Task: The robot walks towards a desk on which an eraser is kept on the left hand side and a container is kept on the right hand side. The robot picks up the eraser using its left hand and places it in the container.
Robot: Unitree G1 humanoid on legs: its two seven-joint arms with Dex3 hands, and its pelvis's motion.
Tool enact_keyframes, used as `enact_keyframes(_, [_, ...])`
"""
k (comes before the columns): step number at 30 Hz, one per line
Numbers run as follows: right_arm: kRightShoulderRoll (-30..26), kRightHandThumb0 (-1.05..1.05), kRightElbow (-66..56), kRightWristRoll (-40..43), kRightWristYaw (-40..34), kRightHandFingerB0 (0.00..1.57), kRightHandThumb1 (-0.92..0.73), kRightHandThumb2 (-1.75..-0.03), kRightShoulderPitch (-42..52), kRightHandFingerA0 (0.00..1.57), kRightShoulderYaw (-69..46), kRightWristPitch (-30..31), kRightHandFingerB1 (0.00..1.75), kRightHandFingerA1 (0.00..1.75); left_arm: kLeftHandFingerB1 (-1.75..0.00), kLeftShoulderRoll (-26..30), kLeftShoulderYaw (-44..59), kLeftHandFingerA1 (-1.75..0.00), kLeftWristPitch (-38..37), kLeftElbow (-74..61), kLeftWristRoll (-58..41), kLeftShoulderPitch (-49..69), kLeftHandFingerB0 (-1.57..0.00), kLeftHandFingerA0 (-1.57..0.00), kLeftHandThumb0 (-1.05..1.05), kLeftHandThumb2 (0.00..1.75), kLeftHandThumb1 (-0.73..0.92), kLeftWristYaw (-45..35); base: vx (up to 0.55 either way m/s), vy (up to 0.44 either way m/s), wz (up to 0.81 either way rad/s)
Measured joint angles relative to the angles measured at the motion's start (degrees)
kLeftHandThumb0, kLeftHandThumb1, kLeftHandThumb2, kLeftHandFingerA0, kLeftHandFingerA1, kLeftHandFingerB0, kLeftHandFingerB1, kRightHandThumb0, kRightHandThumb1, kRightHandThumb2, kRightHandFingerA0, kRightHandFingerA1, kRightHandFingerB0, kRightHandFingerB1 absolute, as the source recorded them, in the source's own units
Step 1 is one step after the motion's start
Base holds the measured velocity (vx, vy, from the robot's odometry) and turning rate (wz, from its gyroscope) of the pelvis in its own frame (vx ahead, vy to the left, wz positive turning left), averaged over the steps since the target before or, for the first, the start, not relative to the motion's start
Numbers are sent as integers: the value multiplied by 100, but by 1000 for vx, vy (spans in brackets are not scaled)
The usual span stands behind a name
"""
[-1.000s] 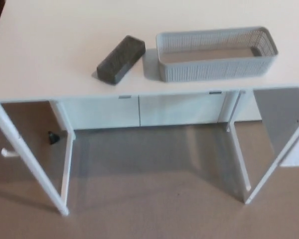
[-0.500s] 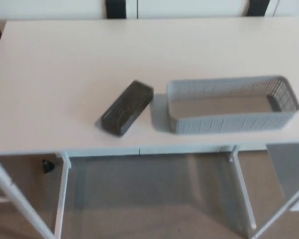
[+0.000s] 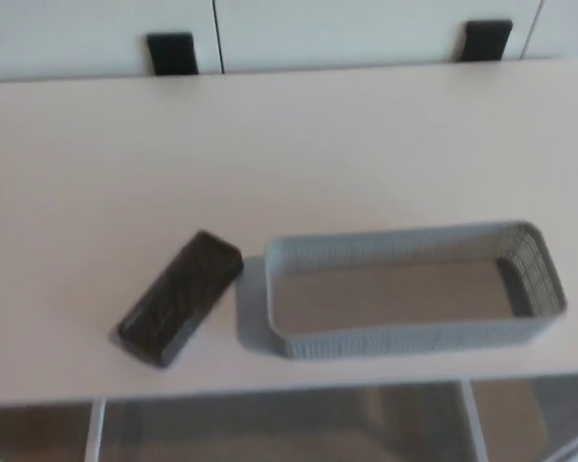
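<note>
dark eraser [image 3: 180, 297] on desk [image 3: 289, 154], beside grey container [image 3: 405, 332]

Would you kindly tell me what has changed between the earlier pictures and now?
Only the camera moved: it came nearer, so the whole picture shifted. The dark rectangular eraser lies left of the grey mesh plastic container on the white desk, as before. Nothing was grasped; no hand shows.

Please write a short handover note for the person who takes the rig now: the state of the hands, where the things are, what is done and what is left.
Hands: neither the left nor the right is in view.
Eraser: lies flat on the desk, near the front edge, just left of the container, not touching it.
Container: grey mesh basket, empty.
Done: nothing picked up yet.
Left: grasp the eraser with the left hand, place it in the container.
</note>
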Motion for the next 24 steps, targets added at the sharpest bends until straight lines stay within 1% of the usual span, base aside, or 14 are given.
enact_keyframes(1, [7, -45, 34, -1, 3, 48, -37, -73, -21, 64, 6, 0, 57, 64, -43, 21, -8, -46, -27, 2, 12, -42, -28, -38, -49, 75, 49, 17, 234, 115, -53])
enact_keyframes(3, [16, -45, 37, -4, 2, 48, -36, -73, -90, 64, 17, -16, 58, 65, -43, 87, 0, -45, -31, -3, 18, -84, -28, -37, -50, 76, 49, 63, 188, 97, 7])
enact_keyframes(4, [16, -45, 38, -9, 0, 48, -36, -73, -89, 64, 21, -16, 57, 64, -32, 118, -8, -35, -31, -37, 19, -81, -32, -43, -43, 59, 60, 81, 190, 84, 2])
enact_keyframes(5, [17, -44, 44, -9, 0, 49, -36, -73, -89, 64, 25, -16, 58, 65, -32, 129, -12, -34, -31, -76, 18, -70, -32, -42, -43, 59, 61, 85, 125, 64, 5])
enact_keyframes(6, [18, -44, 54, -9, 0, 48, -36, -73, -92, 65, 24, -16, 58, 65, -42, 137, -17, -45, -29, -115, 17, -62, -28, -37, -49, 74, 49, 85, 86, 24, 10])
enact_keyframes(8, [36, -44, 52, -7, 0, 48, -36, -73, -92, 65, 27, -15, 58, 65, -42, 161, -17, -45, -29, -203, 13, -60, -28, -37, -49, 74, 49, 83, 51, 1, 12])
enact_keyframes(9, [45, -38, 50, -6, 0, 52, -46, -53, -93, 69, 27, -15, 49, 57, -43, 170, -15, -45, -27, -233, 10, -60, -29, -37, -49, 75, 49, 83, 46, -37, 9])
enact_keyframes(11, [58, -38, 60, -3, 0, 52, -46, -53, -101, 69, 26, -16, 49, 57, -43, 176, -16, -45, -4, -273, 11, -65, -29, -38, -49, 75, 49, 84, 12, -36, 3])
enact_keyframes(12, [65, -45, 63, -1, 0, 48, -36, -73, -112, 65, 24, -17, 58, 66, -33, 178, -17, -35, -4, -294, 11, -71, -34, -44, -42, 59, 60, 84, 19, -89, 11])
enact_keyframes(13, [72, -45, 70, -2, 0, 49, -36, -73, -122, 65, 24, -20, 58, 65, -33, 180, -18, -35, -3, -312, 11, -74, -33, -44, -41, 59, 61, 84, 8, -140, 8])
enact_keyframes(14, [76, -39, 66, -4, 0, 52, -47, -53, -124, 69, 25, -20, 48, 56, -42, 184, -19, -45, -3, -334, 11, -70, -28, -36, -48, 76, 51, 82, 15, -173, 3])
enact_keyframes(15, [75, -37, 55, -4, -1, 52, -47, -53, -123, 68, 23, -20, 48, 56, -33, 187, -22, -35, -2, -368, 9, -62, -33, -42, -39, 60, 63, 79, -3, -179, -9])
enact_keyframes(20, [39, -39, 204, -3, -12, 52, -46, -53, -128, 69, -9, -55, 48, 56, -43, 133, -52, -45, 87, -600, -2, -2, -30, -37, -47, 76, 52, 27, -53, -182, 6])
enact_keyframes(24, [40, -39, 248, -3, -12, 52, -46, -53, -132, 70, -3, -57, 48, 56, -33, 128, -47, -34, 155, -608, -5, -11, -34, -42, -39, 60, 64, 21, -151, 32, -3])
